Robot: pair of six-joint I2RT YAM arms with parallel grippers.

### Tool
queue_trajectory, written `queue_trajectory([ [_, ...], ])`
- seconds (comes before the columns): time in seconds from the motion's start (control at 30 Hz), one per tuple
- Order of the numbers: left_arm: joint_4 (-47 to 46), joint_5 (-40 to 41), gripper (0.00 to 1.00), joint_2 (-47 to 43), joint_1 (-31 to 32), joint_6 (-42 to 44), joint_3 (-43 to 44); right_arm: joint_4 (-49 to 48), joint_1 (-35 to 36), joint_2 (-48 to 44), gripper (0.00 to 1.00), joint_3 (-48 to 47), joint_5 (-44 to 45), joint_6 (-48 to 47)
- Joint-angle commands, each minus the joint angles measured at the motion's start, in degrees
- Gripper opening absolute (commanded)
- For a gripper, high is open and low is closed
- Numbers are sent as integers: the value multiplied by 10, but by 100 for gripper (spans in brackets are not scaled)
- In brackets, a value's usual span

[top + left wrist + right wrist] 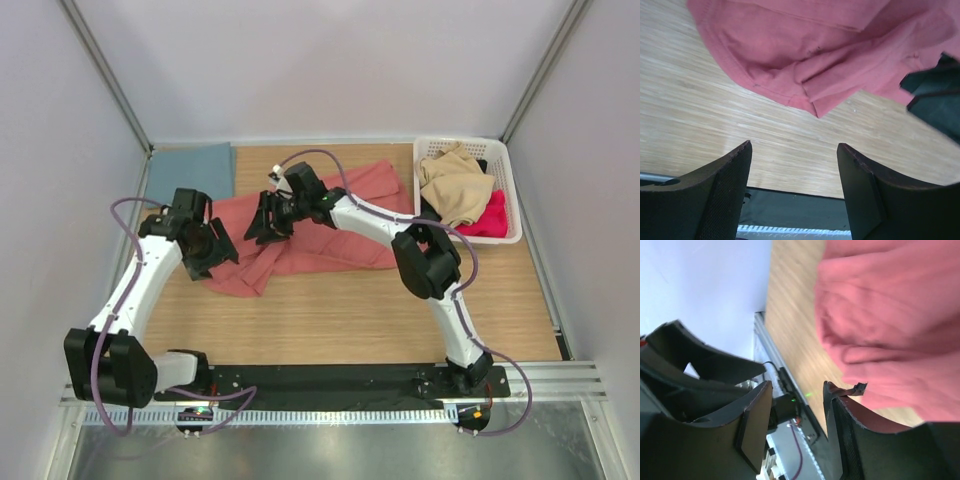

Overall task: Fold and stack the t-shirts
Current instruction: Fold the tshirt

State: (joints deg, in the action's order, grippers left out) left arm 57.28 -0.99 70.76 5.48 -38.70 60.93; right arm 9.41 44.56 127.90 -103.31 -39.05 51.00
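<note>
The salmon-red t-shirt (330, 225) lies crumpled across the middle of the wooden table. It fills the top of the left wrist view (830, 55) and the right side of the right wrist view (890, 325). The teal-blue t-shirt (190, 172) lies folded flat at the back left. My left gripper (215, 250) is open and empty over the red shirt's left end; its fingers (725, 195) frame bare wood. My right gripper (268, 225) is open and empty above the shirt's left part, its fingers (757, 425) apart.
A white basket (505, 160) at the back right holds a tan cloth (455, 185) and a pink cloth (490, 215). White walls enclose the table on three sides. A black rail (330, 380) runs along the near edge.
</note>
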Motion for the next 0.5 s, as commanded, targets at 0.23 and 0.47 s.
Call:
queue_trajectory([
  [0.23,-3,93,60,57,171,-6,30,304,-139,-149,53,77,172,-208],
  [0.47,-35,99,38,161,190,3,43,307,-181,-265,53,201,185,-234],
])
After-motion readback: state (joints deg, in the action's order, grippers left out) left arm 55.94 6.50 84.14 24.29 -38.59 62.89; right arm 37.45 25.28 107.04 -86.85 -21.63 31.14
